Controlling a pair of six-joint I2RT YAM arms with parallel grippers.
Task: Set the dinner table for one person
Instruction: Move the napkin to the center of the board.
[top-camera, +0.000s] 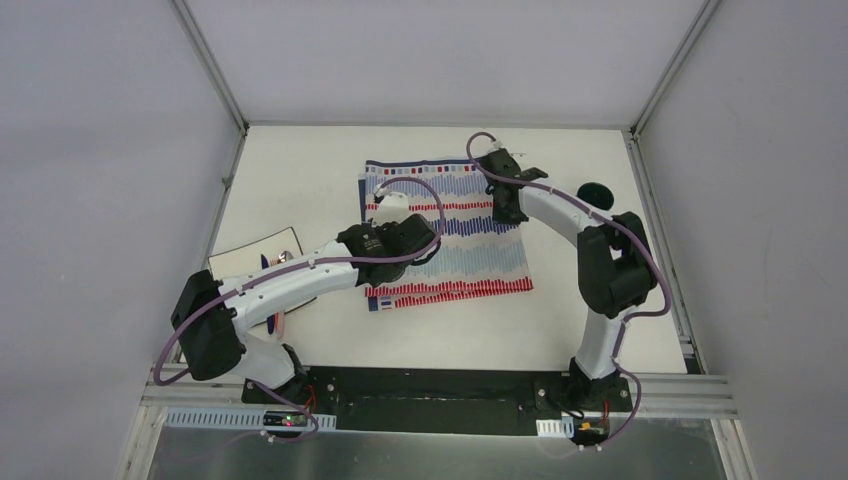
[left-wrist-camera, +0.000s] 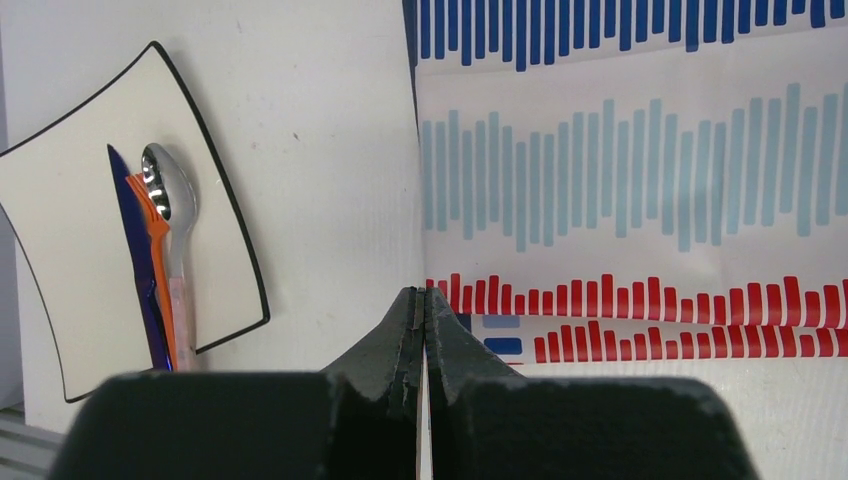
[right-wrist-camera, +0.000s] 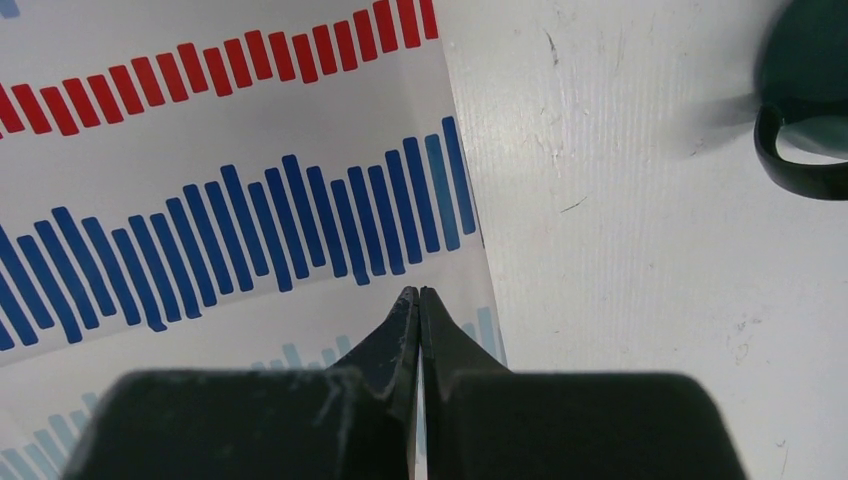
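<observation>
The dinner table (top-camera: 300, 170) is a white top with grey rails. A cloth (top-camera: 450, 235) striped red, blue and white lies flat on its middle. My left gripper (top-camera: 395, 240) hangs over the cloth's left edge. In the left wrist view its fingertips (left-wrist-camera: 424, 292) meet, shut and empty, above the red bars of the cloth (left-wrist-camera: 620, 170). My right gripper (top-camera: 505, 195) hovers over the cloth's right edge, and its tips (right-wrist-camera: 419, 291) are also shut with nothing between them, above the cloth (right-wrist-camera: 230, 230).
A white square plate (top-camera: 240, 262) (left-wrist-camera: 70, 250) sits at the table's left, carrying a spoon (left-wrist-camera: 170, 190), an orange fork (left-wrist-camera: 150, 210) and a blue knife (left-wrist-camera: 125, 200). A dark cup (top-camera: 595, 193) (right-wrist-camera: 810, 100) stands right of the cloth.
</observation>
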